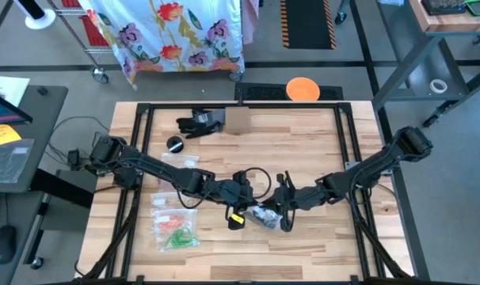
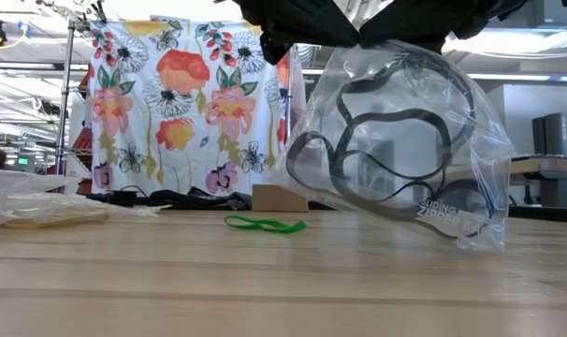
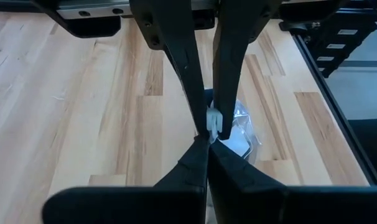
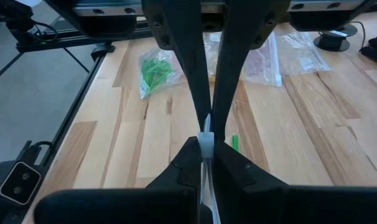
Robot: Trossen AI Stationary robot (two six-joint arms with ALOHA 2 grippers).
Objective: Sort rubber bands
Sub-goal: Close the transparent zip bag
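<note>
Hanging close to the low camera: clear zip bag point(image 2: 396, 140) holding several black rubber bands point(image 2: 377, 154), lifted off the table point(image 2: 283, 281) between both grippers, bottom corner near the wood.

Left gripper point(image 3: 208, 132) clamped tight on a white slider tab point(image 3: 213, 122) at the bag's top edge; bag hangs directly below its fingertips. Right gripper point(image 4: 206, 144) pinched on the bag's other top edge, jaws closed on the plastic. The two meet above table centre.

One loose green rubber band point(image 2: 265, 224) lies flat on the table beyond the right gripper's tips, unbagged.

Well out past the left gripper, toward that arm's side: a bag of green bands point(image 1: 177, 237), a bag of reddish bands point(image 1: 169, 218), and other clear bags point(image 1: 179, 161) whose contents cannot be made out.

Judgement: sorting looks mostly done. Colours largely bagged; black bag apparently being zipped. Left: the stray green band, possibly more unseen.
</note>
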